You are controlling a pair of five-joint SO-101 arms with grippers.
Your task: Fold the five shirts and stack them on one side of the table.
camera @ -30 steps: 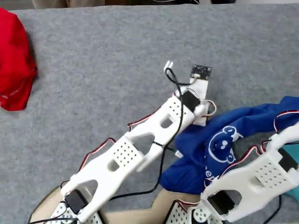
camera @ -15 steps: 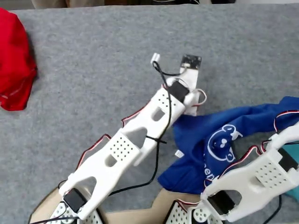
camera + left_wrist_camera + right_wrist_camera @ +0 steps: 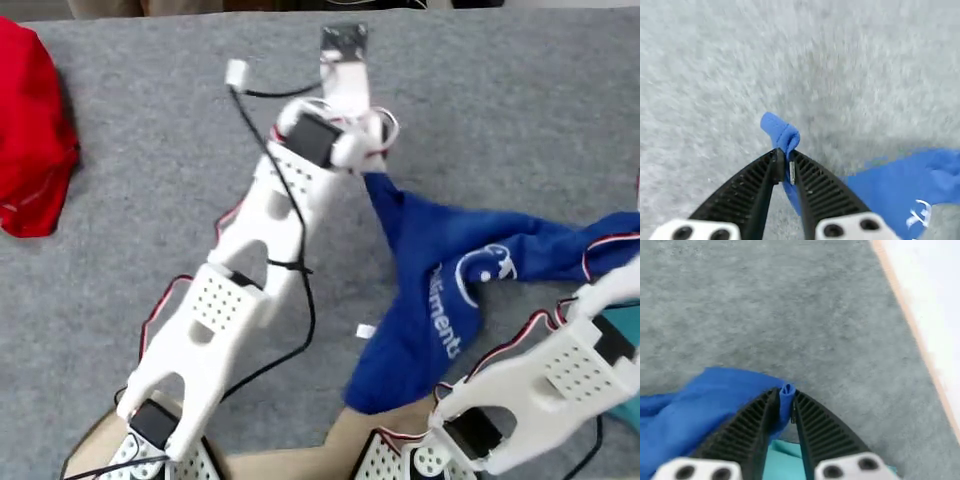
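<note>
Count of cloth pieces: three, namely one red, one blue and one teal.
Count of arms: two, each with one black ribbed claw.
Surface: grey felt table top [image 3: 150,120], with a pale wooden edge [image 3: 900,295] beside it in the right wrist view.
Far left: bunched red cloth shirt [image 3: 35,130] lies at the table's left edge, well apart from both arms.
Left arm: white plastic left arm [image 3: 250,270] stretches from the near edge up toward the far middle of the table.
Left claw [image 3: 784,157]: closed tight, its two jaws almost meeting, pinching a small rolled fold of blue fabric that pokes out past the tips.
Middle: blue cloth shirt with white print [image 3: 450,290] runs from the left claw's pinch down toward the near edge, and another part reaches off to the right; it lies between the two arms.
Right arm: white plastic right arm [image 3: 560,370] sits at the near right, over the blue shirt's right part.
Right claw [image 3: 785,397]: closed, gripping a narrow bunched edge of the blue shirt between its tips.
Far right: teal piece of cloth [image 3: 785,460] lies just under the right claw, touching the blue shirt.
</note>
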